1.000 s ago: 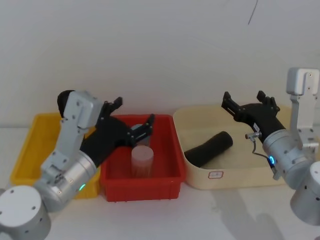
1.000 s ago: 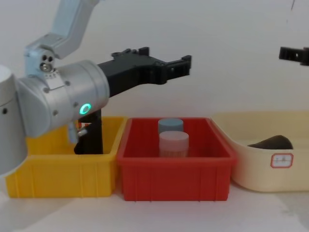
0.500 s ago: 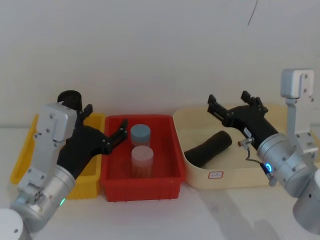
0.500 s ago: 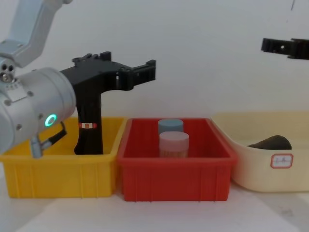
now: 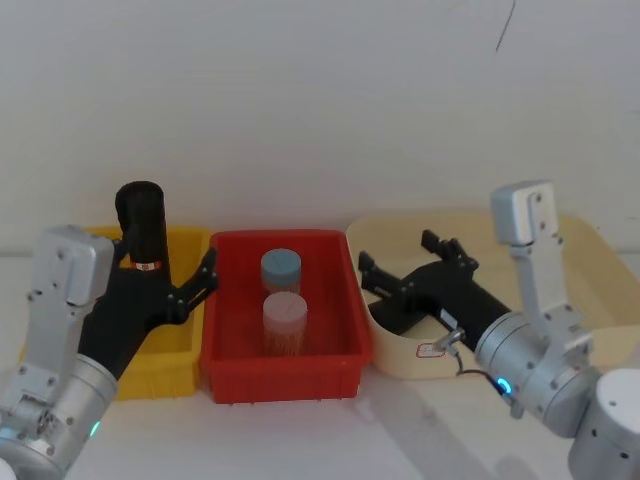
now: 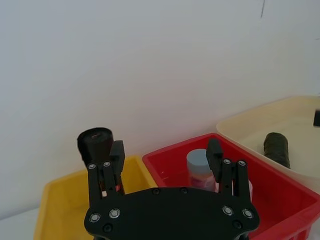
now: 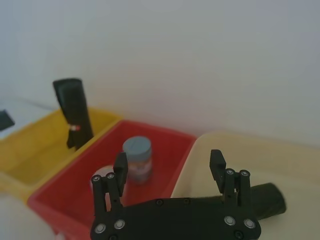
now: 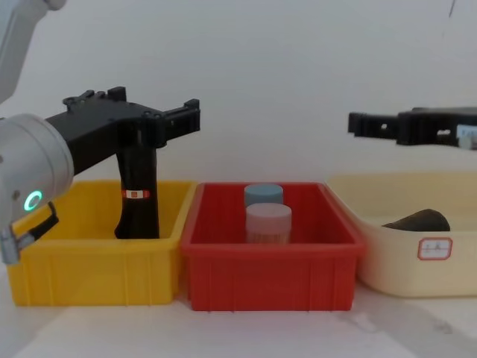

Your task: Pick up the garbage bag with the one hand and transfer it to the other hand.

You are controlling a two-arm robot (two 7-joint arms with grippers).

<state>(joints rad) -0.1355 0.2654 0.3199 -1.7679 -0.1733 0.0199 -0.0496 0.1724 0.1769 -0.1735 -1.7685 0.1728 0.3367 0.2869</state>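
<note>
White table (image 8: 246, 332), three bins in a row: yellow bin (image 8: 89, 276) on the left, red bin (image 8: 268, 272) in the middle, cream tub (image 8: 402, 268) on the right.

Left gripper (image 5: 190, 285) is over the inner edge of the yellow bin, fingers spread, holding nothing. Green ring lit on its wrist.

Right gripper (image 5: 400, 255) is over the near-left part of the tub, fingers also spread and empty.

Red bin holds two jars, pale one (image 8: 267, 222) in front, blue-lid one (image 8: 263, 194) behind.

Bag (image 5: 142, 225) stands upright at the back of the yellow bin, well above the walls. It is just behind the left gripper; contact can't be told.

Chest view shows a thin red band on the bag. It also shows a second black roll (image 8: 421, 219) lying flat in the tub. In the head view the right gripper mostly covers that roll.

Plain white wall behind.
</note>
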